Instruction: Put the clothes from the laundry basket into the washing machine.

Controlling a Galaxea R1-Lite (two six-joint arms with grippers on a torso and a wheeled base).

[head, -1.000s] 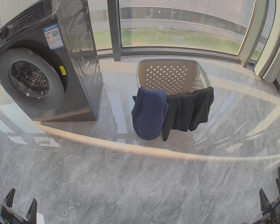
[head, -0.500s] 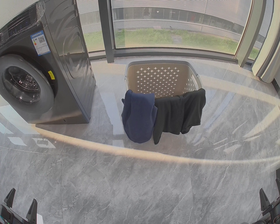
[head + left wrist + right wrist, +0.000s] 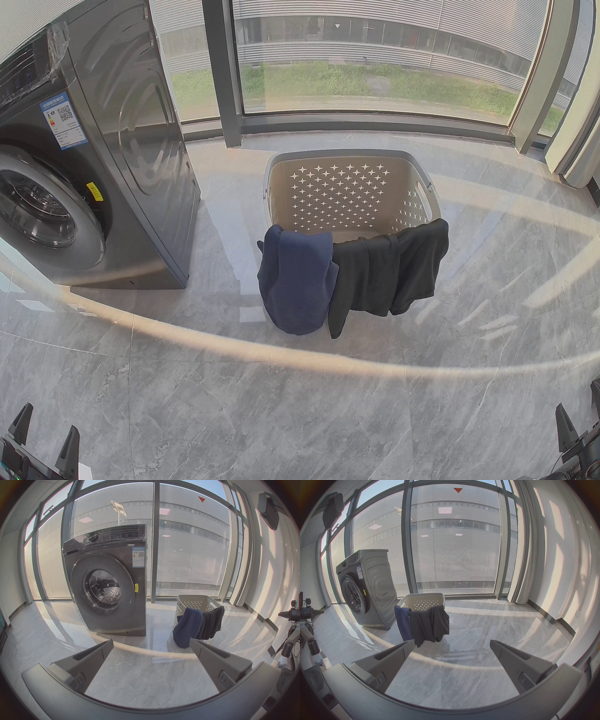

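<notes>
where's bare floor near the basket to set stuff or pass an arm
Widest free patch: floor between the left gripper, right gripper and laundry basket. A narrower bare strip runs between washing machine and basket. Crowded: the basket's near rim, draped with navy garment and black garment.

Navy [image 3: 295, 281] and black clothes [image 3: 390, 265] drape the laundry basket [image 3: 350, 159] rim.
</notes>
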